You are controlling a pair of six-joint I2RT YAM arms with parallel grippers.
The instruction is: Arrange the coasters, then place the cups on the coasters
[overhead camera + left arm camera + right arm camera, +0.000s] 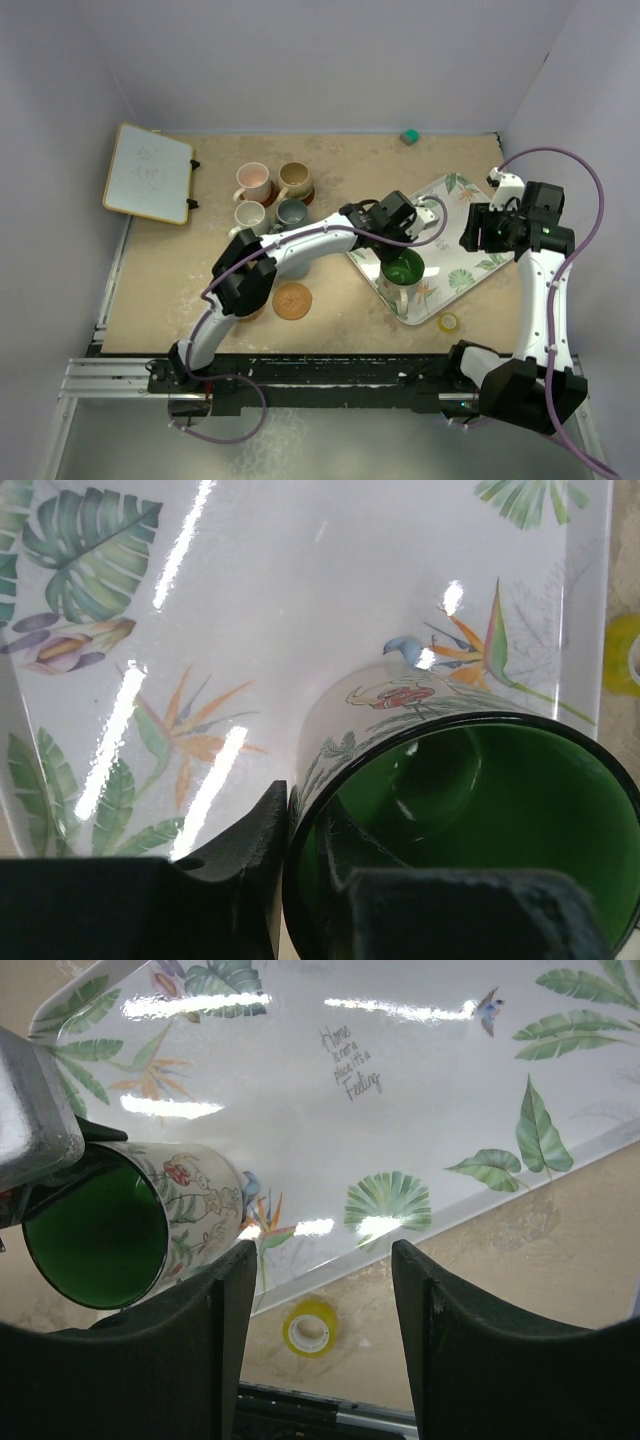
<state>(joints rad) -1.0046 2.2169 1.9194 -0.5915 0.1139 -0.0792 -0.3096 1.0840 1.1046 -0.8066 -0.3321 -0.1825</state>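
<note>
A green cup [404,272] with a white, plant-printed outside stands on the leaf-patterned tray [462,276]. My left gripper [300,852] is shut on its rim: one finger [258,845] presses the outer wall of the green cup [470,820] and the other sits inside. In the top view the left gripper [402,252] reaches over the tray from the left. My right gripper [322,1260] hangs open and empty over the tray's near edge, with the green cup [100,1225] to its left. An orange patterned coaster [292,300] lies bare on the table. Pink [252,181], tan [294,178], grey [248,215] and slate [292,212] cups stand grouped at the back left.
A yellow tape roll [449,322] lies just off the tray's front corner, seen between the right fingers as well [310,1326]. A whiteboard [148,173] lies at the far left and a small teal block [409,135] by the back wall.
</note>
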